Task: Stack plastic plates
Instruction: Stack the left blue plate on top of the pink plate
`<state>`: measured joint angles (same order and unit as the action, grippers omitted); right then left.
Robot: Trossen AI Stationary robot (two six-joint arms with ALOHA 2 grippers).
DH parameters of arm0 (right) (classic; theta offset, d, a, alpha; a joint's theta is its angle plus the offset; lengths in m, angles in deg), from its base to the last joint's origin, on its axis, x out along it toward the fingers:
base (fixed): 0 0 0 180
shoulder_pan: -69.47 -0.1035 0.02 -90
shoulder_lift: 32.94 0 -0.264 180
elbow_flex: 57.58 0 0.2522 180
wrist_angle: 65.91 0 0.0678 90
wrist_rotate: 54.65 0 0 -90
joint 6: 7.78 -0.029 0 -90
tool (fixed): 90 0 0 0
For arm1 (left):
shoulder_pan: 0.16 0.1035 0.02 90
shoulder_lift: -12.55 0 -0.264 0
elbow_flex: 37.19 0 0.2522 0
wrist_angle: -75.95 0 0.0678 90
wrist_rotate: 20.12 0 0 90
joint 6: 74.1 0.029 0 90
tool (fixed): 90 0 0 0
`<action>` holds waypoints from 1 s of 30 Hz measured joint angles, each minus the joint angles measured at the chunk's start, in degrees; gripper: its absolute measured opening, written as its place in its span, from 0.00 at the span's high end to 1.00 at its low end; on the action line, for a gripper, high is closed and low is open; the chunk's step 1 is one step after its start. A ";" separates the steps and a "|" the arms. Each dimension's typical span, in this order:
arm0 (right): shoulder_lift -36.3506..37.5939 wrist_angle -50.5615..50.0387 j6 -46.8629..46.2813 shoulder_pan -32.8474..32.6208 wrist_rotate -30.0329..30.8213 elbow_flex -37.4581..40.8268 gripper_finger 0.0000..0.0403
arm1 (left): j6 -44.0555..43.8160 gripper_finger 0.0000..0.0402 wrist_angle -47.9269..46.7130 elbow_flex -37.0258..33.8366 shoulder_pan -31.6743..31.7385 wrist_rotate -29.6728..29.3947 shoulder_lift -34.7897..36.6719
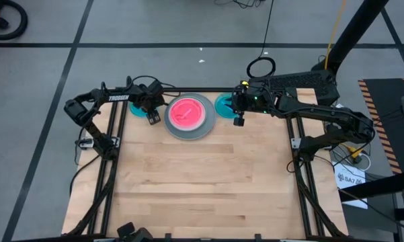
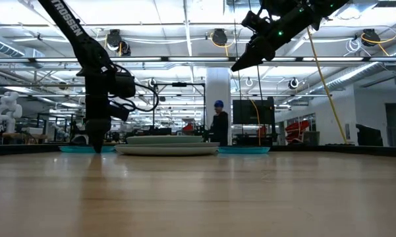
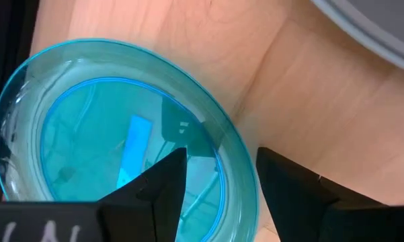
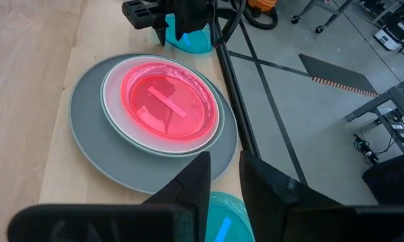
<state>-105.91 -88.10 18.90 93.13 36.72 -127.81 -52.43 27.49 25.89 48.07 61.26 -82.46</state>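
A stack sits at the table's far middle: a large grey plate (image 1: 179,132) (image 4: 94,151), a paler medium plate (image 4: 112,94) on it, and a pink-red small plate (image 1: 186,112) (image 4: 165,101) on top. One teal-blue small plate (image 1: 142,111) (image 3: 87,134) lies flat on the wood left of the stack. My left gripper (image 1: 153,115) (image 3: 222,181) is open and low over its stack-side rim. A second teal-blue plate (image 1: 223,103) (image 4: 222,218) lies right of the stack. My right gripper (image 2: 236,66) (image 4: 224,176) hangs high above it, open by a narrow gap and holding nothing. My left gripper comes from above, pointing down. One finger (image 3: 158,191) is over the teal-blue plate's inside and the other (image 3: 289,191) is outside its rim (image 3: 238,158). Whether either finger touches the rim, I cannot tell. The plate lies flat on the table.
Black frame rails (image 1: 114,154) run along the table's left, right and far sides. Bare wood (image 1: 202,181) stretches from the plates to the near edge. A person (image 2: 219,125) stands in the room far behind the table.
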 joint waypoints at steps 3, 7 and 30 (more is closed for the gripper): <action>0.00 0.00 0.00 0.00 0.00 0.00 0.82 | -0.61 0.56 0.11 -0.04 -0.01 0.02 -0.02; 0.00 0.00 0.09 0.00 0.00 0.00 0.82 | -2.25 0.65 0.15 -0.11 0.00 0.21 -0.08; 0.00 0.00 0.59 0.00 0.02 0.00 0.82 | -7.26 0.94 -1.27 -0.37 -0.30 -1.07 1.23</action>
<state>-105.91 -88.10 19.49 93.13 36.74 -127.81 -59.69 26.23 25.52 47.76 60.19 -81.23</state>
